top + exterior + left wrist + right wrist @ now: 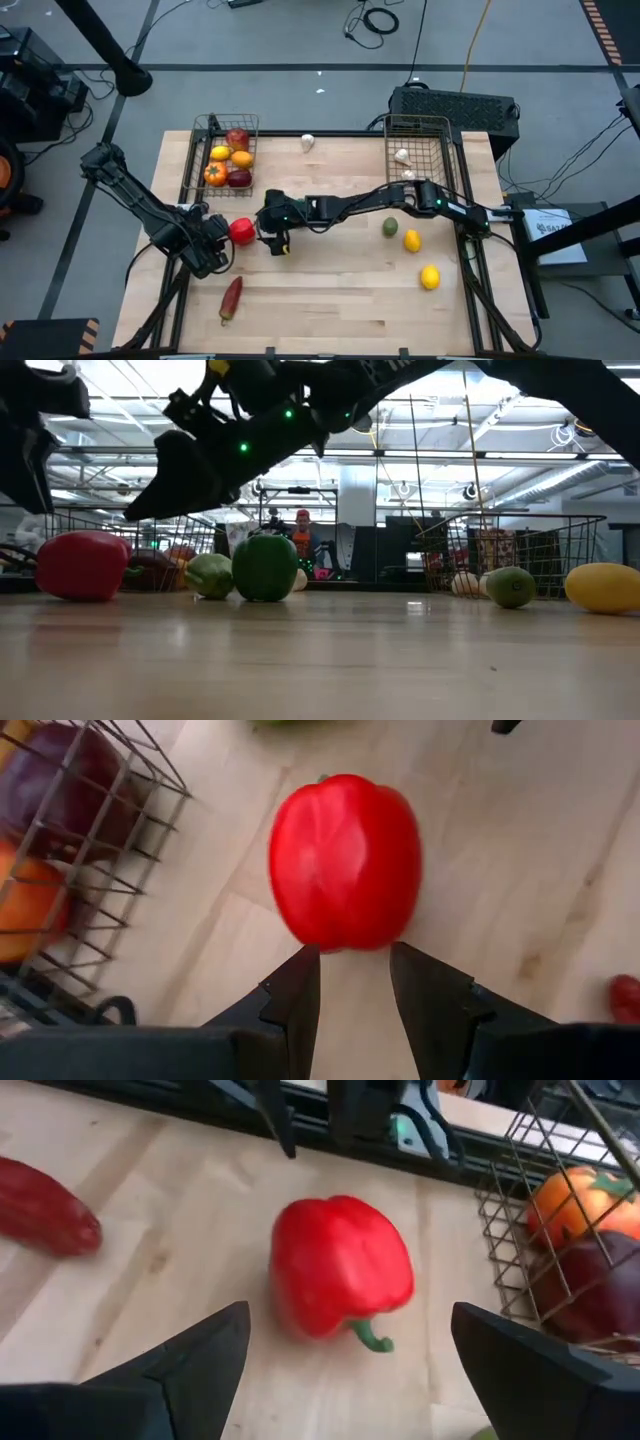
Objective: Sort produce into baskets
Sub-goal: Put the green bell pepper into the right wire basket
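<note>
Left basket (205, 160) holds mixed produce; right basket (440, 150) garlic; both tools (278, 243) (222, 240) open, empty

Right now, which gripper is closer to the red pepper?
Left, narrowly. The left gripper sits right beside the red pepper, fingers apart and pointing at it, not touching. The right gripper hovers open on the pepper's other side, slightly farther off.

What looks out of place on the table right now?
Nothing is spilled or damaged. One oddity: both grippers, left and right, open, crowd the same red pepper. Other produce lies loose, not yet sorted, including the chili and two lemons.
</note>
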Motion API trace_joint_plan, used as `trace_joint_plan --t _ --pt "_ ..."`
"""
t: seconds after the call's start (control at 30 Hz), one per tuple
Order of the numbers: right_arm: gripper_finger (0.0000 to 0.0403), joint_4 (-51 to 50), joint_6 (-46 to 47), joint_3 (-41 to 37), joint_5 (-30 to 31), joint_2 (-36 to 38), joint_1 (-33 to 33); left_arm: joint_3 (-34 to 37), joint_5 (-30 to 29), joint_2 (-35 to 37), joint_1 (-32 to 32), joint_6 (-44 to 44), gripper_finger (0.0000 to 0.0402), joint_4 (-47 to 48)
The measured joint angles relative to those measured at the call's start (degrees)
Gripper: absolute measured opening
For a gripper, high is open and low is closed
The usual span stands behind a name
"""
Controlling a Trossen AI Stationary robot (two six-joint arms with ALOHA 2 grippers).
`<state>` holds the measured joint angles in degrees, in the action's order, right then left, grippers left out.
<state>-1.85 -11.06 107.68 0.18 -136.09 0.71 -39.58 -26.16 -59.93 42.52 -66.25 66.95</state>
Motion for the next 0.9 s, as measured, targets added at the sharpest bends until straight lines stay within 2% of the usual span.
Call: trace_joint_plan --t 0.13,0.27,0.47,0.57,0.77,0.9 --pt "0.0337 -0.6 -0.6 -0.1 -0.2 0.0 -0.8 2.2 -2.6 0.0 0.0 3.7 0.0132 -0.1" --pt "0.0337 -4.1 -2.6 0.0 0.7 0.0 -0.7 3.6 -3.0 0.0 0.0 3.2 0.0132 -0.4" --pt "0.0337 -29.5 -4.2 7.9 0.8 4.5 0.8 3.6 -4.1 0.0 0.0 2.2 0.0132 -0.6" --pt "0.0334 -35.5 -4.6 8.8 -5.5 7.9 0.7 3.6 -4.2 0.0 0.0 2.1 0.0132 -0.6" --pt "0.0312 -35.1 -4.2 3.3 -7.6 12.2 -1.3 3.6 -4.2 0.0 0.0 1.7 0.0132 -1.9" --pt "0.0300 -33.6 -5.3 -3.2 -8.4 15.7 -4.0 3.6 -5.5 0.0 0.0 2.1 0.0132 -2.1"
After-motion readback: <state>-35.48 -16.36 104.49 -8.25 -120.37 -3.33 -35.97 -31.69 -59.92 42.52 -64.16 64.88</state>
